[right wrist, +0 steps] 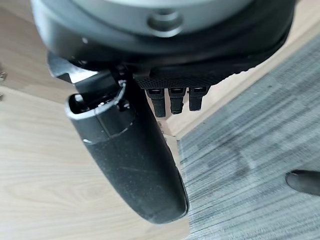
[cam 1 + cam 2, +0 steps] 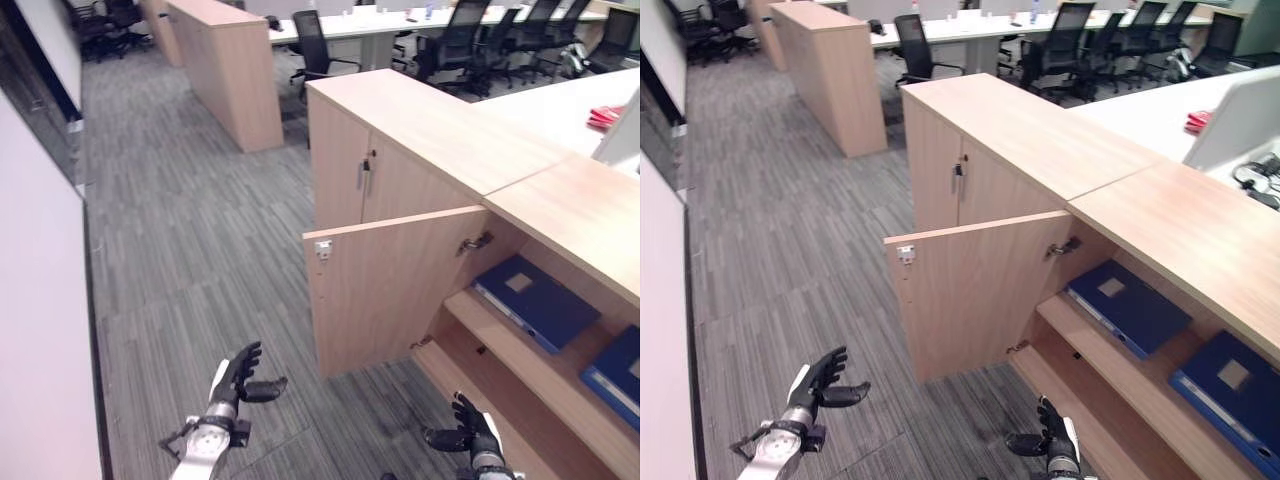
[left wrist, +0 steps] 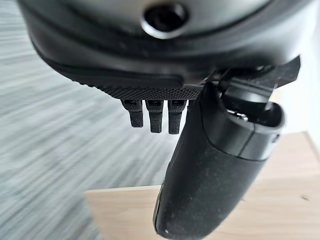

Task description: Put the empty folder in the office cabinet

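A humanoid robot stands before an open office cabinet (image 2: 430,120), both hands empty and low over the grey carpet (image 2: 190,250). On its left, the left hand (image 2: 238,378) hangs with fingers loosely spread and thumb out, holding nothing, well apart from the woodwork. Next comes the cabinet door (image 2: 390,285), swung wide into the aisle, its free edge nearest that hand. Lower right, the right hand (image 2: 468,430) hovers near the bottom shelf (image 2: 500,425), fingers relaxed and apart, likewise holding nothing. Furthest right, the folder (image 2: 535,300) the task concerns appears to lie flat on the upper shelf (image 2: 540,365) inside the cabinet, with a second blue folder (image 2: 615,375) just beside it; which of the two is the empty one cannot be told. With the folder seemingly placed, the likely remaining step is shutting the door, and that is where trouble could come: a sweep of the left arm might knock the door's edge hard rather than push it squarely, the right hand could be caught between door and shelf if not drawn clear first, and a folder corner overhanging the shelf edge could keep the door from seating.
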